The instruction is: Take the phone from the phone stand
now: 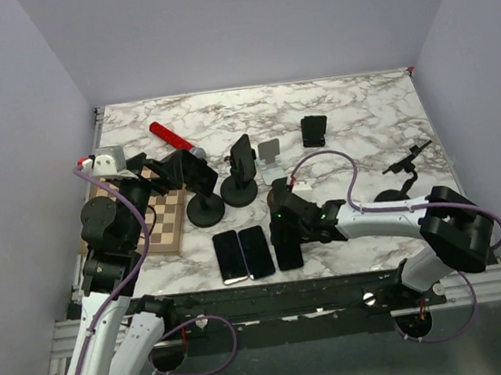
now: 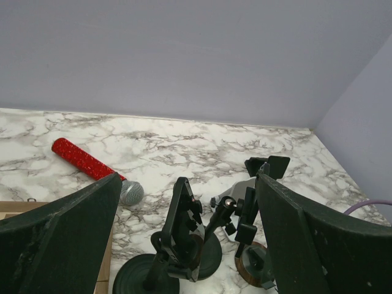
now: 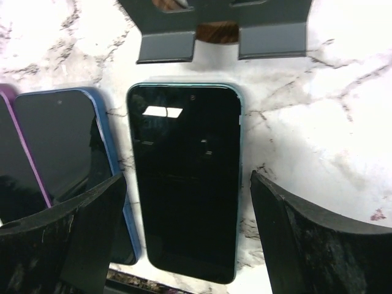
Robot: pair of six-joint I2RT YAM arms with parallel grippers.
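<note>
The teal-edged phone (image 3: pixel 187 177) lies flat on the veined marble table (image 3: pixel 306 122), just before the grey phone stand (image 3: pixel 165 46). The right gripper (image 3: pixel 187 184) hangs over it, fingers spread. The left gripper (image 2: pixel 188 180) gapes too, lilac walls (image 2: pixel 184 55) beyond.

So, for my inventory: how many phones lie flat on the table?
3, side by side at the near edge: purple-edged phone on the left, blue-edged phone in the middle, teal-edged phone below the open right tool. More may be hidden.
</note>
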